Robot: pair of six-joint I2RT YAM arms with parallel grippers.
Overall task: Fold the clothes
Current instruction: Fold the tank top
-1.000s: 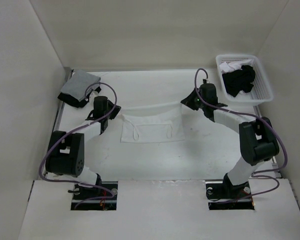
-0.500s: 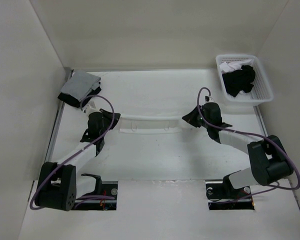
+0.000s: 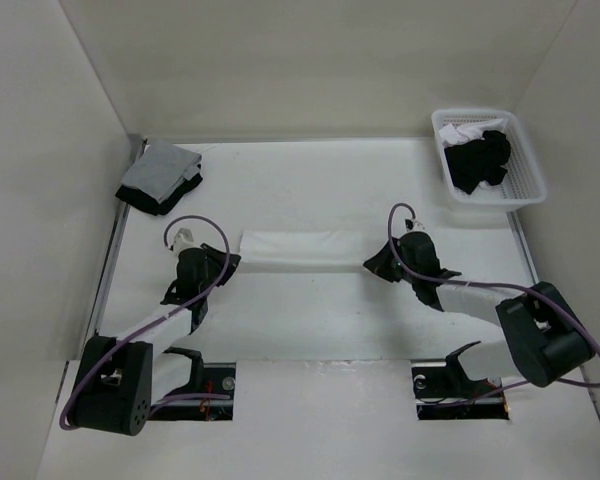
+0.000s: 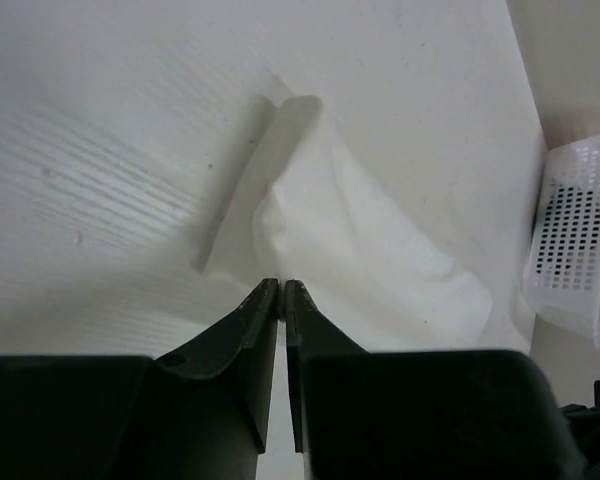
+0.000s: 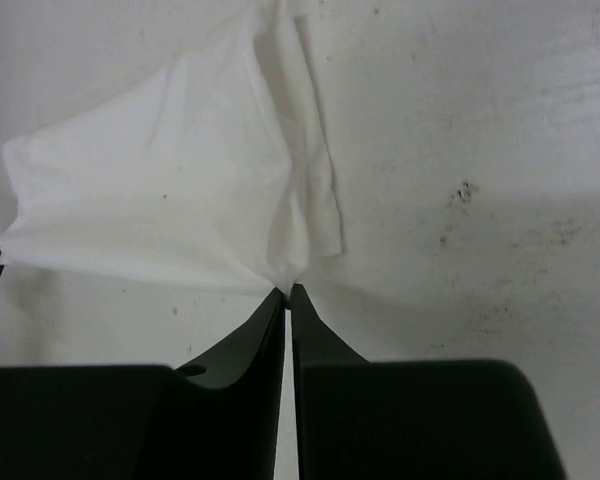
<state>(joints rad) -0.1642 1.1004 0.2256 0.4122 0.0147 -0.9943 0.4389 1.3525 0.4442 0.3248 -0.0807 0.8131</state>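
One fold looks laid: the white garment [image 3: 300, 248] lies as a strip across the worktop [image 3: 310, 310]. The right tool [image 5: 288, 290] pinches one end corner. The left tool [image 4: 282, 283], jaws nearly together at the other end, may or may not grip. Next: let go and lift clear.

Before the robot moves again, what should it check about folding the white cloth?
1. The left gripper pinches one end of the white garment: ok.
2. The right gripper pinches the other end: ok.
3. The white garment lies folded as a narrow strip on the table: ok.
4. The folded edges line up evenly: cannot tell.
5. The basket and the grey-and-black stack sit apart from the strip: ok.
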